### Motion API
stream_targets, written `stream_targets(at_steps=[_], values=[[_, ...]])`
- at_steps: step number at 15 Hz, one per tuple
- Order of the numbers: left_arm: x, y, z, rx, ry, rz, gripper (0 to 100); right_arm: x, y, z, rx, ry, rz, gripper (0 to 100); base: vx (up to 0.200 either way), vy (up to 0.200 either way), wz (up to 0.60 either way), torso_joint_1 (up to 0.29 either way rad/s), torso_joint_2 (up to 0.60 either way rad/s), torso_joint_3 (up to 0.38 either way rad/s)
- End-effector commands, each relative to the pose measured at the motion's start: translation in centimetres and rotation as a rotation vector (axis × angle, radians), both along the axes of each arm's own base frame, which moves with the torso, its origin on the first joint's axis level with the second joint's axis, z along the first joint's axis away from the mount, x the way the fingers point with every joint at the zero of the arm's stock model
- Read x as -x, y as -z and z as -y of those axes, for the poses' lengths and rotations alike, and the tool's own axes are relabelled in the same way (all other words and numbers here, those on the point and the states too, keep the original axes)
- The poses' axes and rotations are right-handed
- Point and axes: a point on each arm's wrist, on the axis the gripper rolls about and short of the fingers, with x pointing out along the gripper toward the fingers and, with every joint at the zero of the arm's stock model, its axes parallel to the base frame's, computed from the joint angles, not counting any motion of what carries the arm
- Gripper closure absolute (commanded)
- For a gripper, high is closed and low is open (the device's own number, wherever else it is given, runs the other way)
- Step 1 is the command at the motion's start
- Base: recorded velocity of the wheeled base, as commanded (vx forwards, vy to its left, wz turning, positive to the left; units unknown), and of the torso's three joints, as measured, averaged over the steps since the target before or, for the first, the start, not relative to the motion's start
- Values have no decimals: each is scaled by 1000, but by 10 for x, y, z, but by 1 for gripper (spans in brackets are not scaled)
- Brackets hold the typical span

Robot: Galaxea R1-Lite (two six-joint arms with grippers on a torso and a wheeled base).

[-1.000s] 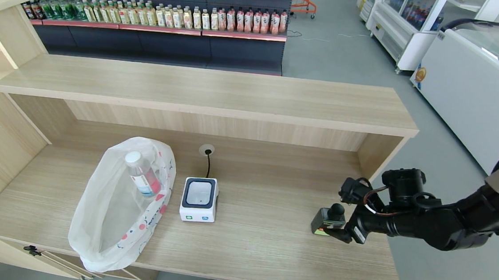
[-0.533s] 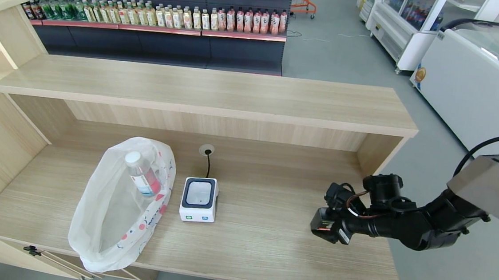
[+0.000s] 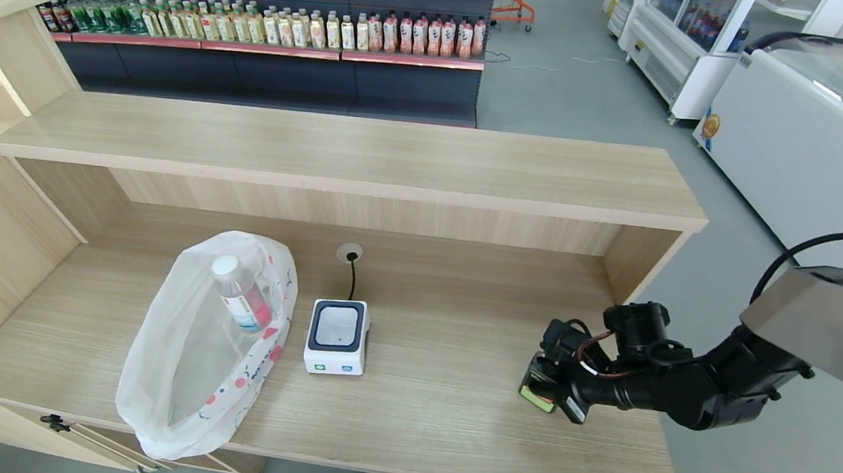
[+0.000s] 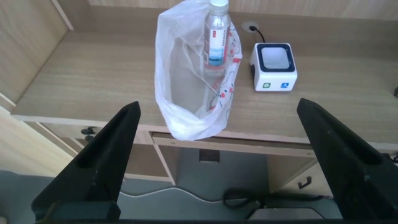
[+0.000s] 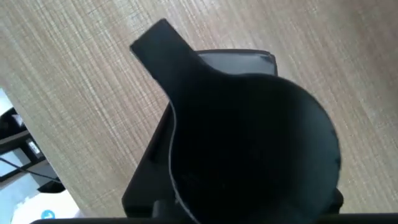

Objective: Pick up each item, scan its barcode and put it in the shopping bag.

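Bright, even light — soft shadows

The surface (image 3: 438,411) is pale wood-grain. The scanner (image 3: 337,337) is white, its grey window framed dark navy, with green and blue marks on its front. Beside the scanner, the shopping bag (image 3: 188,376) is translucent white with red dots; its bottle (image 3: 240,300) is clear, white-capped, red-and-blue labelled. Far from the scanner, the item (image 3: 534,390) is dark, edged yellow-green and red.
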Motion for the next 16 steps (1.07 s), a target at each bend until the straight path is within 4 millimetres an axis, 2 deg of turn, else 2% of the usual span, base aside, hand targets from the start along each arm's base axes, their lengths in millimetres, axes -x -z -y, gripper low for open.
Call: stream_targets(at_steps=[1,2,3,4,5,6,8,10,12,14,16], values=[[0,0,0,0,0,0,0,5,-27,11,-29,38,63,100,0,0,0,0,0,0],[0,0,0,0,0,0,0,7,-39,15,-49,61,83,100,0,0,0,0,0,0],[0,0,0,0,-1,0,0,14,-82,34,-101,141,177,100,0,0,0,0,0,0],[0,0,0,0,0,0,0,24,-114,52,-117,193,258,100,0,0,0,0,0,0],[0,0,0,0,0,0,0,39,-136,68,-112,232,320,100,0,0,0,0,0,0],[0,0,0,0,-1,0,0,60,-149,78,-75,243,379,100,0,0,0,0,0,0],[0,0,0,0,-1,0,0,95,-154,101,179,184,520,100,0,0,0,0,0,0],[0,0,0,0,0,0,0,115,-158,110,419,19,667,100,0,0,0,0,0,0],[0,0,0,0,0,0,0,119,-162,105,495,-172,786,100,0,0,0,0,0,0],[0,0,0,0,0,0,0,125,-176,91,704,-420,1055,100,0,0,0,0,0,0],[0,0,0,0,0,0,0,128,-177,69,786,-607,1229,100,0,0,0,0,0,0]])
